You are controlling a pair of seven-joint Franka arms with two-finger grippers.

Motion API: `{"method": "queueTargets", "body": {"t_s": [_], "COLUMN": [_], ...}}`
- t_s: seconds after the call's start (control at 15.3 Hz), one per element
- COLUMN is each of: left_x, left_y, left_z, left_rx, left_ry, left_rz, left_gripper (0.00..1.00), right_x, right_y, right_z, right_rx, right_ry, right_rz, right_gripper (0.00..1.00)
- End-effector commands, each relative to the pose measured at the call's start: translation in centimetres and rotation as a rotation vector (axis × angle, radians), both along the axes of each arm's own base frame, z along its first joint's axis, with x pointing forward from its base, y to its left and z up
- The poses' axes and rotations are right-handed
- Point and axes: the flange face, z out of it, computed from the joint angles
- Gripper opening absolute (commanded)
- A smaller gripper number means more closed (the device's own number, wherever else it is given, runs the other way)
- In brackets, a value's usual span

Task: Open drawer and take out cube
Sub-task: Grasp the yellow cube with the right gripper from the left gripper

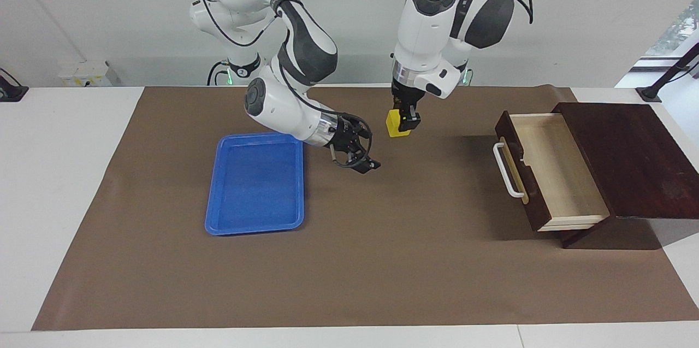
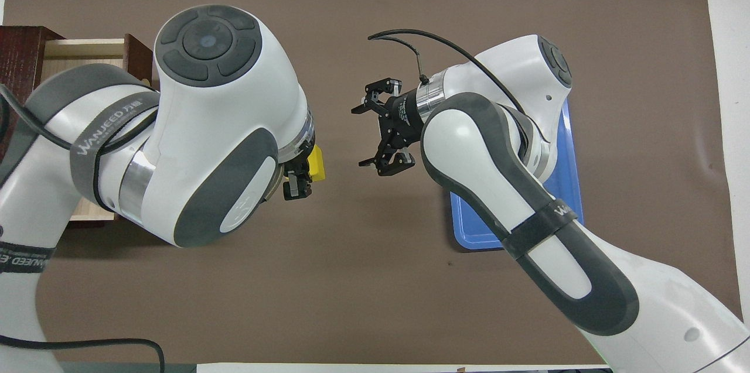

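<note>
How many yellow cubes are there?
1. The cube is held up in the left gripper, over the mat between the tray and the open drawer. None elsewhere.
</note>
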Motion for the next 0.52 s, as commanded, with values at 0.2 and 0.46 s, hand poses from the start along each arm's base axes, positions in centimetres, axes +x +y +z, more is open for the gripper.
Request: {"method": "queueTargets", "body": {"t_s": [0.2, 0.46], "left_x": [0.2, 0.3], "left_y": [-0.5, -0.5], "left_z": [0.5, 0.4], "left_rx": [-0.021, -0.024], "left_ry": [-0.005, -0.009], "left_rz": [0.014, 0.015], "left_gripper": [0.00, 0.00], "right_x": [-2.3, -1.8], "right_y": [0.6, -0.2], "right_z": [0.3, 1.3], "right_rx": [-0.004, 0.063], "right_ry": [0.051, 0.102], "right_rz": [-0.008, -0.092], "right_gripper": [1.00, 1.00]}}
